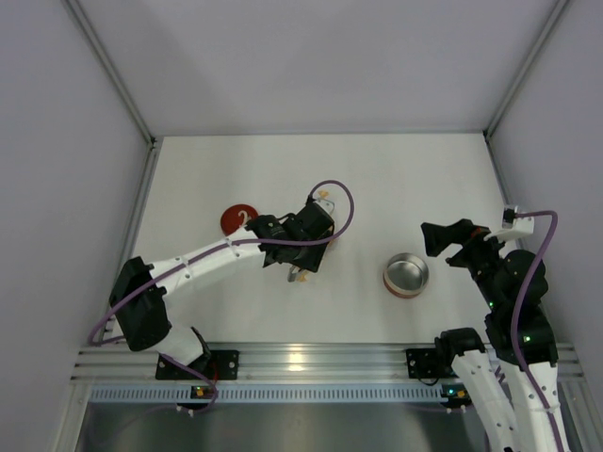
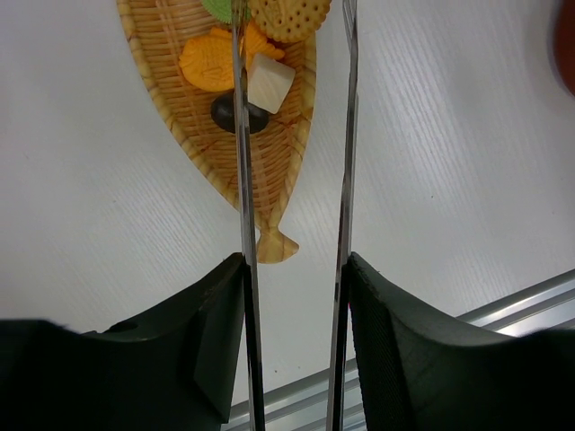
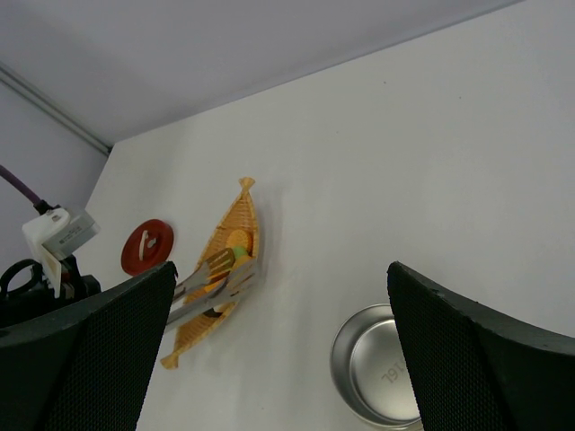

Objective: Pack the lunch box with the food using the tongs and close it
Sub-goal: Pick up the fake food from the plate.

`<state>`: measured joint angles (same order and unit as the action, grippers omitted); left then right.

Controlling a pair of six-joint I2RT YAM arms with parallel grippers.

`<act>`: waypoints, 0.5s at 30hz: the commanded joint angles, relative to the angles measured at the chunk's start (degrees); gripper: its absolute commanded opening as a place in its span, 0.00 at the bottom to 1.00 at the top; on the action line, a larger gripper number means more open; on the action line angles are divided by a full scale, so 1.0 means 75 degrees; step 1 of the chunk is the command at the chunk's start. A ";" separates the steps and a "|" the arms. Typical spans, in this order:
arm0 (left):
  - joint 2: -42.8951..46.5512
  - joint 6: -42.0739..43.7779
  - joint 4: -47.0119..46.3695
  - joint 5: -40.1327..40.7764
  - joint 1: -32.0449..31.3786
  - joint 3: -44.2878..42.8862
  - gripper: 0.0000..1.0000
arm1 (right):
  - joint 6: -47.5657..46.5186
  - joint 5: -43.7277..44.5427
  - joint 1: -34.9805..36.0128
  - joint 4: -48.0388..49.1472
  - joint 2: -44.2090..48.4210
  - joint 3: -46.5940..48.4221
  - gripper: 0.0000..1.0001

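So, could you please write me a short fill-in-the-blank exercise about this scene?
The left fingers hold the ___ over the woven tray.
The steel lunch box is ___ inside.
The right fingers are ___.
The red lid lies on the ___.
Missing words: tongs; empty; open; table.

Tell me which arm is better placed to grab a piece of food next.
Left. The left gripper holds the tongs, tips over the food in the tray. The right gripper hangs open and empty near the lunch box.
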<state>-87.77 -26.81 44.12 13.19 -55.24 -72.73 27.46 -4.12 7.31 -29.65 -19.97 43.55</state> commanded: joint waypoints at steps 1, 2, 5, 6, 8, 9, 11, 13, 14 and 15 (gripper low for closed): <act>-0.0017 0.0082 -0.0292 0.0163 -0.0040 -0.0065 0.50 | -0.0111 0.0092 -0.0119 0.0004 0.0049 0.0158 1.00; -0.0017 0.0082 -0.0281 0.0163 -0.0040 -0.0065 0.50 | -0.0111 0.0081 -0.0119 0.0004 0.0026 0.0147 0.99; -0.0017 0.0082 -0.0292 0.0163 -0.0040 -0.0053 0.47 | -0.0123 0.0081 -0.0119 0.0004 0.0026 0.0146 1.00; -0.0005 0.0082 -0.0281 0.0163 -0.0040 -0.0053 0.46 | -0.0111 0.0081 -0.0119 0.0004 0.0025 0.0158 1.00; -0.0005 0.0071 -0.0269 0.0175 -0.0029 -0.0053 0.45 | -0.0111 0.0069 -0.0119 0.0004 0.0025 0.0147 0.99; 0.0042 0.0070 -0.0258 0.0186 -0.0040 -0.0053 0.43 | -0.0123 0.0069 -0.0119 0.0004 0.0037 0.0158 1.00; 0.0089 0.0047 -0.0211 0.0257 -0.0040 -0.0053 0.42 | -0.0111 0.0080 -0.0119 0.0004 0.0026 0.0170 1.00; 0.0206 0.0035 -0.0187 0.0338 -0.0029 -0.0065 0.41 | -0.0111 0.0069 -0.0119 0.0016 0.0014 0.0158 0.99; 0.0241 0.0035 -0.0176 0.0362 -0.0040 -0.0076 0.41 | -0.0111 0.0057 -0.0119 0.0039 0.0014 0.0158 1.00; 0.0311 0.0024 -0.0141 0.0386 -0.0029 -0.0088 0.41 | -0.0123 0.0069 -0.0119 0.0028 0.0014 0.0158 0.99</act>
<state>-87.81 -26.68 44.16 14.28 -55.24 -72.73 27.42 -4.14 7.31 -29.63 -19.97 43.55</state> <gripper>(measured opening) 0.434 0.993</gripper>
